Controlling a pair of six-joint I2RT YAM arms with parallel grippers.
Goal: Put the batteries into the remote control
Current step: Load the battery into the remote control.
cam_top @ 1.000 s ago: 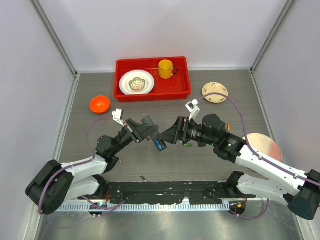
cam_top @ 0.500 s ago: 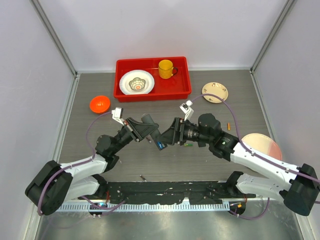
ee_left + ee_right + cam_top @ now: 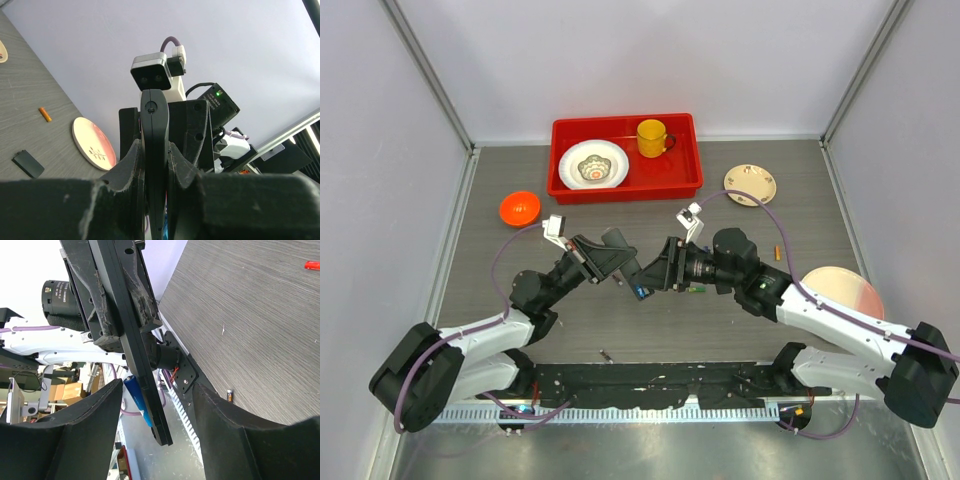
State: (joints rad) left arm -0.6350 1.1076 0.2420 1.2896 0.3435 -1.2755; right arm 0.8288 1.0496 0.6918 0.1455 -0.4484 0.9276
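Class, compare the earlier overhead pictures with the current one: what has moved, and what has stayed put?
The right gripper, jaws open, slid left, closing in on the remote control held in the left gripper. The left gripper stayed clamped. The blue battery and the red tray are unchanged.

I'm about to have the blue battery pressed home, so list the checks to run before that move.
1. Left claw clamped on the remote control: ok.
2. Right claw open, fingers either side of the remote control: ok.
3. Blue battery lying along the remote control: ok.
4. Blue battery fully seated: cannot tell.
5. Polarity: cannot tell.
6. Spare orange battery in sight: ok.
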